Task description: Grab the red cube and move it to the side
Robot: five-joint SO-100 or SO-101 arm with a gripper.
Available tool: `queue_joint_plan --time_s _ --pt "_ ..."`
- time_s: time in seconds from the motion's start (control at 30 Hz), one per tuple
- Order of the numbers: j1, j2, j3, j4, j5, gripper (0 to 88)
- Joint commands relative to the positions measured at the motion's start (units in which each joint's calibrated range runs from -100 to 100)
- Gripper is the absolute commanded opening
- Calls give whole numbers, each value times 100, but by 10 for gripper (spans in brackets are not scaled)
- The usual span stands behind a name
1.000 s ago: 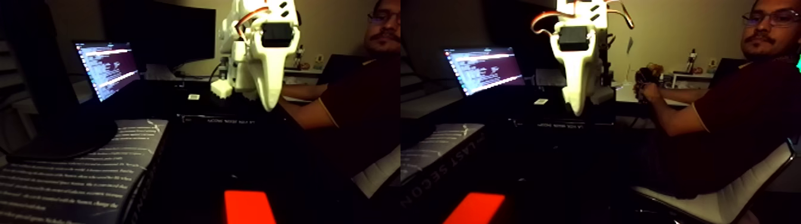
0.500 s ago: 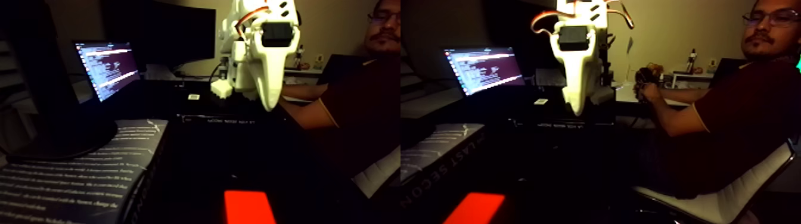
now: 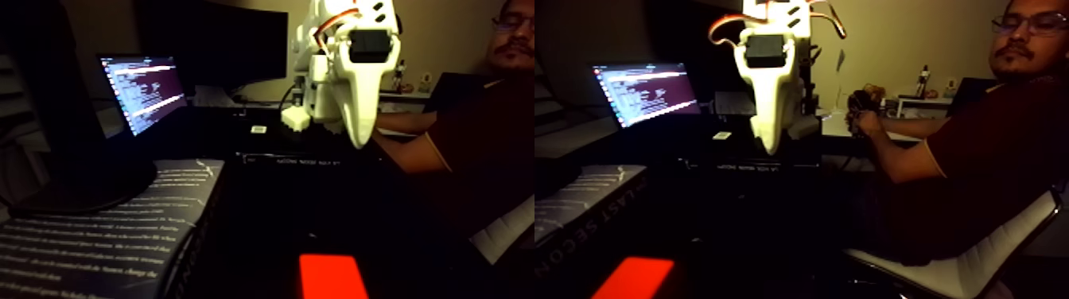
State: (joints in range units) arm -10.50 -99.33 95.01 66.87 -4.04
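The picture holds two nearly equal halves side by side. The red cube [image 3: 332, 277] lies on the dark table at the bottom edge of the left half and shows again in the right half as the red cube [image 3: 634, 278]. My white gripper [image 3: 359, 141] hangs well above and behind the cube, pointing down. Its fingers taper together into one tip with nothing between them. It appears again in the right half as the same gripper [image 3: 770, 149]. A wide dark gap separates the tip from the cube.
A lit laptop screen [image 3: 143, 91] stands at the back left. A dark book with white text [image 3: 103, 231] lies at the front left, under a black monitor foot [image 3: 79, 187]. A seated person [image 3: 978, 143] holds a controller at the right, on a white chair [image 3: 970, 266].
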Motion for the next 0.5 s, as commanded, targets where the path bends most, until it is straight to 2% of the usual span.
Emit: queue_joint_plan --time_s 0.0,0.27,0.47 --pt "26 84 -72 -65 29 11" --pt "26 328 -136 -65 563 11" --pt "26 899 -562 -108 590 11"
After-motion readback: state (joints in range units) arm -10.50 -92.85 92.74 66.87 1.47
